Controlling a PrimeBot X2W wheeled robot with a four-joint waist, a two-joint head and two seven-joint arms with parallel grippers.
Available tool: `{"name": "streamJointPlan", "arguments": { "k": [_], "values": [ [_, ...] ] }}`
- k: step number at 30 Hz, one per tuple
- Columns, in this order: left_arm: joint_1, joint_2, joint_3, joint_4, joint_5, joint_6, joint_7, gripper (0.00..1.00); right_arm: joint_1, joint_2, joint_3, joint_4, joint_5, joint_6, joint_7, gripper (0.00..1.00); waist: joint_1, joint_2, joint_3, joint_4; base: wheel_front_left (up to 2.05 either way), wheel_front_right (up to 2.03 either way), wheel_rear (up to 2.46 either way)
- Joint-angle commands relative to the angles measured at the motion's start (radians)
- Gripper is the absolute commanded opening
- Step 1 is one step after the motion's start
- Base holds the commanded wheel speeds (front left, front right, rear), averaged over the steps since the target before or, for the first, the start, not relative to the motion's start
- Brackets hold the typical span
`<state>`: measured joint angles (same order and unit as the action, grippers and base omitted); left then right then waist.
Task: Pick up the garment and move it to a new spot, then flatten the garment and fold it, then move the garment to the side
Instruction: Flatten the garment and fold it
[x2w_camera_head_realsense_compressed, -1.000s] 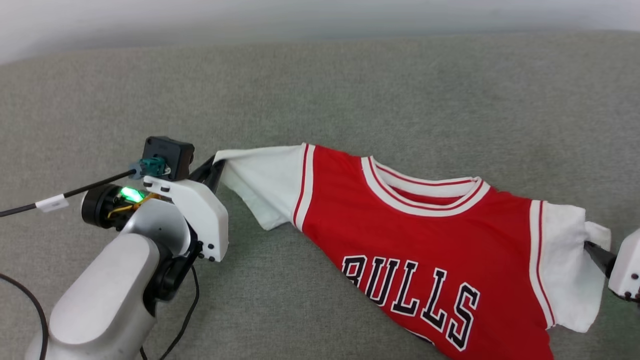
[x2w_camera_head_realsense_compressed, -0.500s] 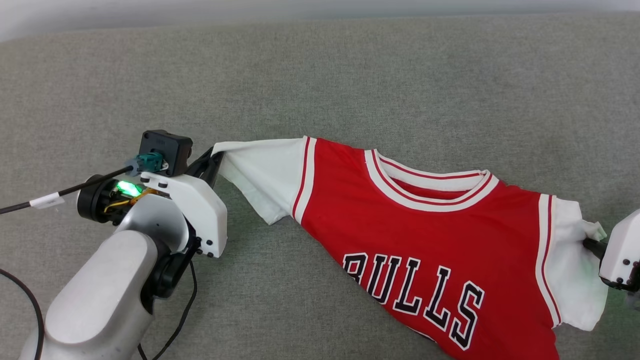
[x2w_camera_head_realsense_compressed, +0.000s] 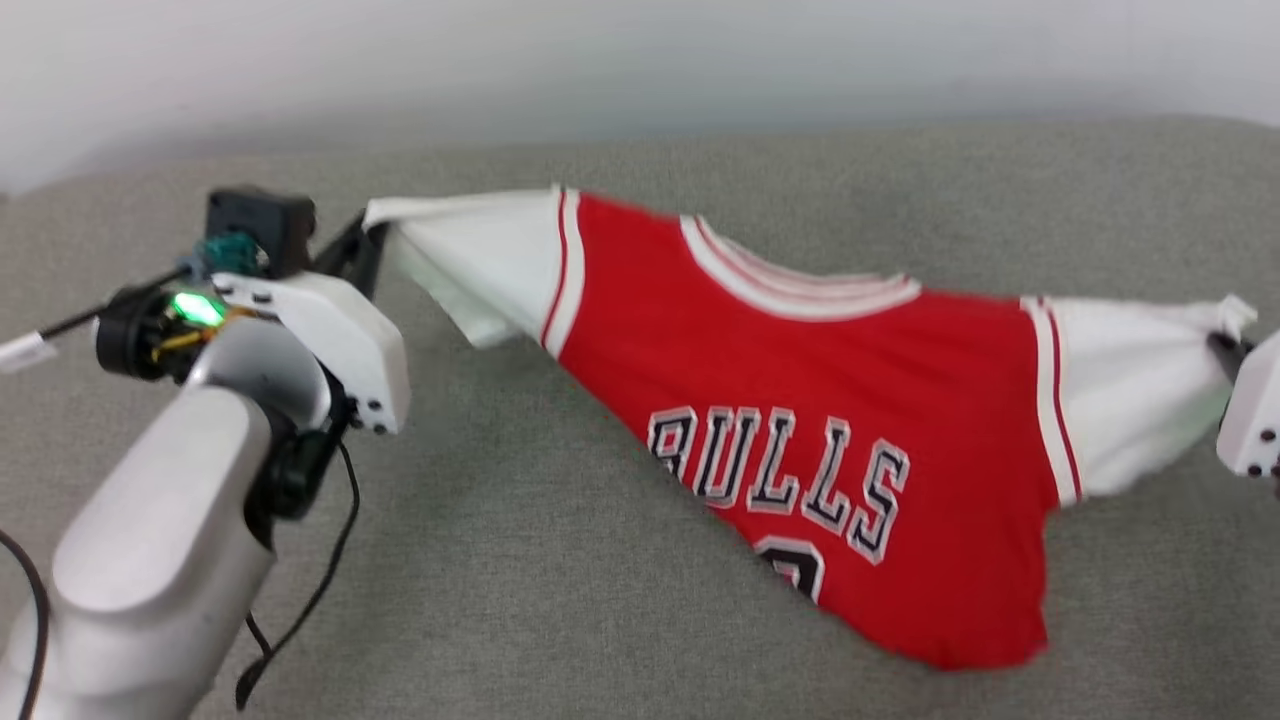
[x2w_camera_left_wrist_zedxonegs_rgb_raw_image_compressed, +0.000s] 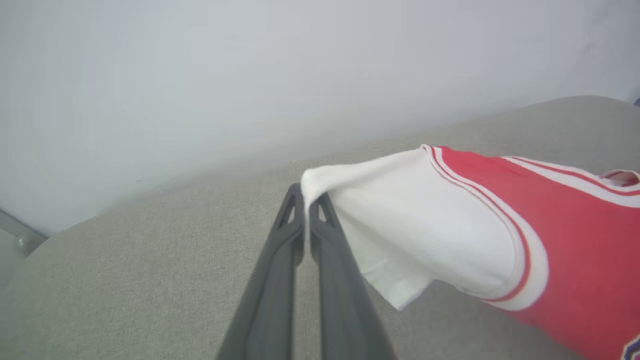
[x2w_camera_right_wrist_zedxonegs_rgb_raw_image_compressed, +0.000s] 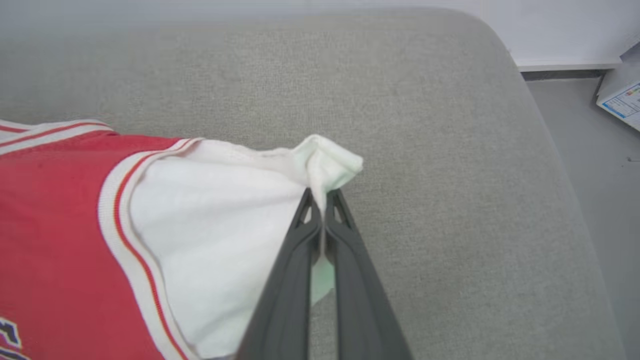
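The garment (x2w_camera_head_realsense_compressed: 800, 380), a red jersey with white sleeves and black lettering, hangs stretched between both arms above the grey cushion (x2w_camera_head_realsense_compressed: 560, 560), its lower hem drooping toward the surface. My left gripper (x2w_camera_head_realsense_compressed: 365, 235) is shut on the edge of the left white sleeve (x2w_camera_left_wrist_zedxonegs_rgb_raw_image_compressed: 400, 235); in the left wrist view the left gripper (x2w_camera_left_wrist_zedxonegs_rgb_raw_image_compressed: 306, 200) pinches a fold of that cloth. My right gripper (x2w_camera_head_realsense_compressed: 1222, 345) is shut on the right sleeve's edge. In the right wrist view the right gripper (x2w_camera_right_wrist_zedxonegs_rgb_raw_image_compressed: 324, 200) clamps a bunched tip of the white sleeve (x2w_camera_right_wrist_zedxonegs_rgb_raw_image_compressed: 215, 225).
The grey cushion (x2w_camera_right_wrist_zedxonegs_rgb_raw_image_compressed: 425, 100) ends in a rounded corner at the right wrist view's upper right, with grey floor (x2w_camera_right_wrist_zedxonegs_rgb_raw_image_compressed: 590, 150) and papers (x2w_camera_right_wrist_zedxonegs_rgb_raw_image_compressed: 622, 100) beyond it. A pale wall (x2w_camera_head_realsense_compressed: 640, 60) runs behind the cushion. Black cables (x2w_camera_head_realsense_compressed: 310, 590) hang off my left arm.
The right gripper has closed on the right sleeve. Both grippers have risen, lifting the jersey's shoulders off the cushion so it hangs taut. The camera has also shifted.
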<state>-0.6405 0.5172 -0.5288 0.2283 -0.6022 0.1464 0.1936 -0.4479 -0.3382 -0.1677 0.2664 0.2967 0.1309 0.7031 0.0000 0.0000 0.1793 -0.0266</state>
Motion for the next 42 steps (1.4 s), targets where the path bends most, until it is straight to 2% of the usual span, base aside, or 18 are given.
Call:
{"name": "streamJointPlan", "arguments": {
  "k": [1, 5, 11, 20, 28, 33, 42],
  "values": [
    [-0.026, -0.002, 0.009, 0.021, 0.001, -0.003, -0.008, 0.0, -0.025, -0.008, 0.005, 0.004, -0.013, 0.0, -0.018, 0.0, 0.0, 0.0, -0.035, -0.002, 0.0, 0.0, 0.0],
    [-0.116, -0.023, 0.04, 0.121, -0.012, -0.022, -0.054, 0.0, -0.108, -0.009, 0.028, 0.036, -0.029, 0.0, -0.066, 0.0, 0.0, 0.0, -0.063, 0.001, 0.0, 0.0, 0.0],
    [-0.272, -0.066, 0.065, 0.31, -0.03, -0.077, -0.123, 0.0, -0.259, -0.02, 0.082, 0.104, -0.034, 0.0, -0.167, 0.0, 0.0, 0.0, -0.064, 0.003, 0.0, 0.0, 0.0],
    [-0.566, -0.089, 0.082, 0.519, 0.01, -0.135, -0.255, 0.0, -0.574, -0.035, 0.14, 0.215, -0.063, -0.001, -0.351, 0.0, 0.0, 0.0, 0.043, -0.008, 0.0, 0.0, 0.0],
    [-0.848, -0.066, 0.108, 0.598, 0.051, -0.156, -0.384, 0.0, -0.862, -0.022, 0.178, 0.297, -0.097, -0.001, -0.534, 0.0, 0.0, 0.0, 0.21, -0.034, 0.0, 0.0, 0.0],
    [-0.981, -0.048, 0.124, 0.612, 0.07, -0.161, -0.429, 0.0, -1.011, -0.013, 0.206, 0.331, -0.123, -0.001, -0.648, 0.0, 0.0, 0.0, 0.299, -0.055, 0.0, 0.0, 0.0],
    [-1.09, -0.04, 0.133, 0.606, 0.097, -0.17, -0.454, 0.0, -1.163, 0.001, 0.27, 0.356, -0.127, -0.001, -0.743, 0.0, 0.0, 0.0, 0.434, -0.076, 0.0, 0.0, 0.0]
  ]
}}
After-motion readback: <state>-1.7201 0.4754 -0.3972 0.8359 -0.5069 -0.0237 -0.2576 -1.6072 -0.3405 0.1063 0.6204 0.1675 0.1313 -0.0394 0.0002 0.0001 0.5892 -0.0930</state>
